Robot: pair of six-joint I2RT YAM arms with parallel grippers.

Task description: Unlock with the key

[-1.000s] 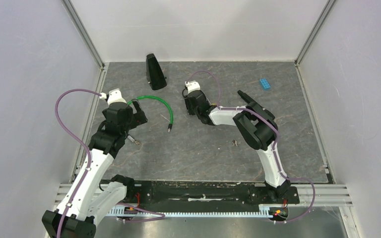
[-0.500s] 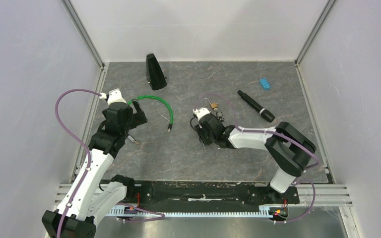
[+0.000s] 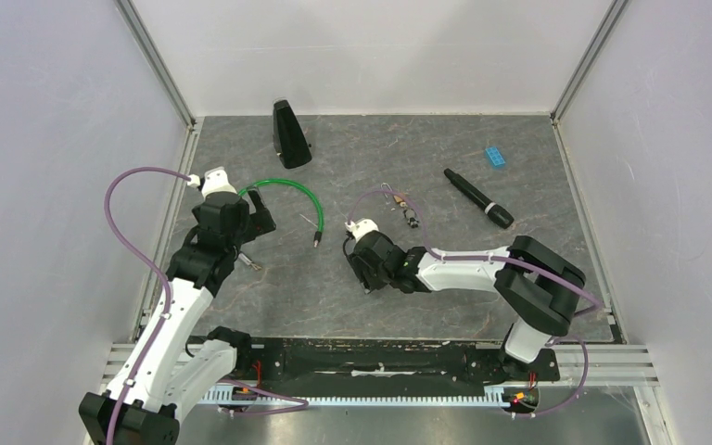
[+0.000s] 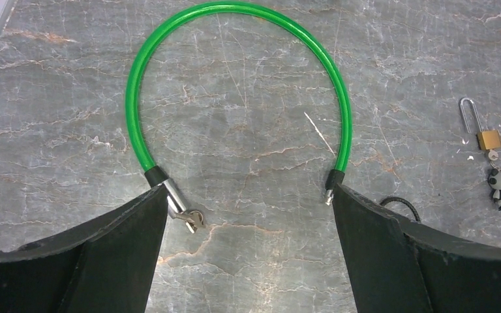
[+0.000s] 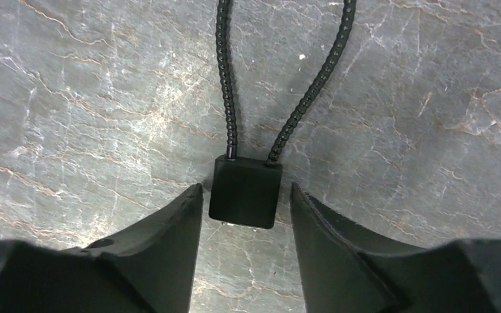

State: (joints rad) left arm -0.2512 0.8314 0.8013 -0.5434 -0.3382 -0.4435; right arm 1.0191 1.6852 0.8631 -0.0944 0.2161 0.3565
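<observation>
Pincer on right (image 5: 246,188) has swung nearer, straddling black lock (image 5: 244,199).

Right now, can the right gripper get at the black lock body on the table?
Probably yes: the right gripper is open and straddles the black lock body, with nothing in the way.

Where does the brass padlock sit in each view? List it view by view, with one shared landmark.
Top external: brass padlock near centre, right of the green cable lock.
Left wrist: brass padlock near the right edge.
Right wrist: not in it.
Shared landmark: green cable lock, in both those views.
</observation>
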